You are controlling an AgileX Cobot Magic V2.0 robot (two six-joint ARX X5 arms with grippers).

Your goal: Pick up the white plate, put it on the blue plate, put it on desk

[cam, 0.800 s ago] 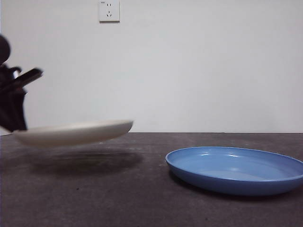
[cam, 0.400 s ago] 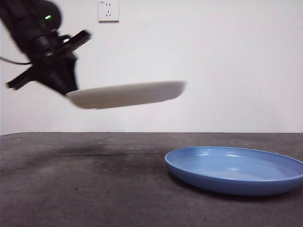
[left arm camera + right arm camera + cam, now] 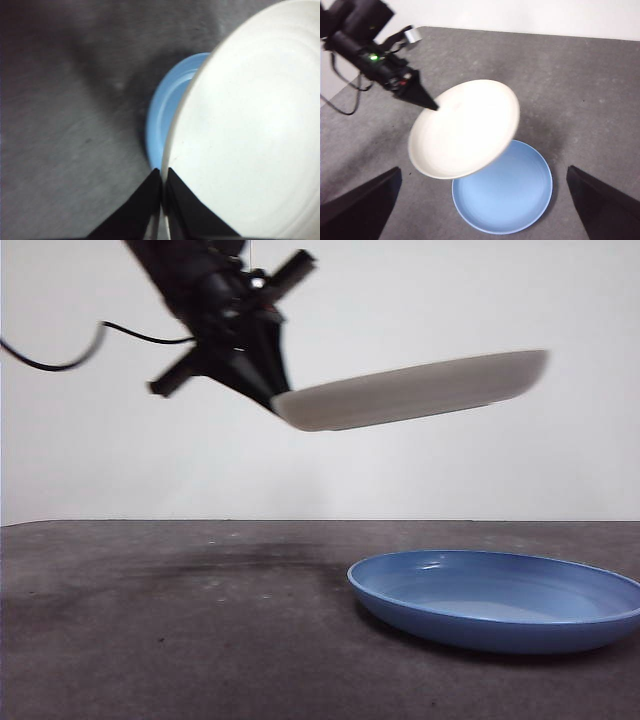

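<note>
My left gripper (image 3: 276,400) is shut on the rim of the white plate (image 3: 420,390), holding it high in the air, tilted up at its far side. In the left wrist view the two jaws pinch the cream rim (image 3: 250,140), with the blue plate (image 3: 167,107) showing beneath. The blue plate (image 3: 495,600) lies flat on the desk (image 3: 150,640) at the right. From the right wrist view the white plate (image 3: 465,130) hangs partly over the blue plate (image 3: 510,195), with the left gripper (image 3: 432,105) on its rim. My right gripper (image 3: 484,175) stands open, high above both.
A black cable (image 3: 60,358) trails from the left arm toward the left edge. A pale wall stands behind the desk. The desk's left edge (image 3: 335,95) shows in the right wrist view.
The left gripper has carried the white plate up and to the right, from just above the desk at the left to high above the blue plate's left part. The blue plate has not moved.
</note>
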